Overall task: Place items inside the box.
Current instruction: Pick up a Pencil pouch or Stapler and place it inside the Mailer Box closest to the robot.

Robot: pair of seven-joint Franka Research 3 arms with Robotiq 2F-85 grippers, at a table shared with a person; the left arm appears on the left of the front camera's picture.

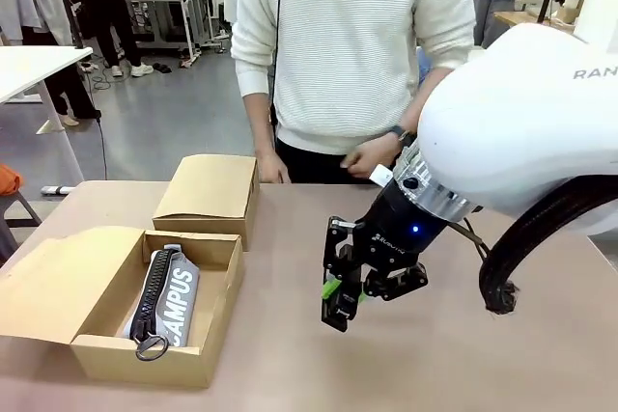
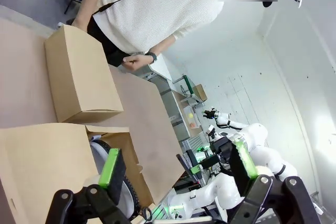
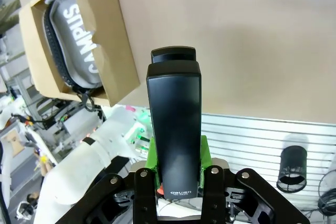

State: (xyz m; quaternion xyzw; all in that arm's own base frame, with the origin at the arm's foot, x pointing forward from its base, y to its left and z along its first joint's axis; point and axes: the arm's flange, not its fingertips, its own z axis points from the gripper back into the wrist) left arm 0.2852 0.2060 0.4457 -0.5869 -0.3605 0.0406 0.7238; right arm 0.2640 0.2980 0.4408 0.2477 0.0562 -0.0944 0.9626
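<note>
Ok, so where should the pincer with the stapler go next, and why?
Probably left, toward the open box: the right pincer grips the black stapler above bare table, and the box has room beside the pencil case.

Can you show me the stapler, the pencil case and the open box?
black stapler (image 3: 174, 129): right wrist view, its top arm.
pencil case (image 1: 180, 298): front view, its lettered side.
open box (image 1: 145, 366): front view, its near wall.
</note>
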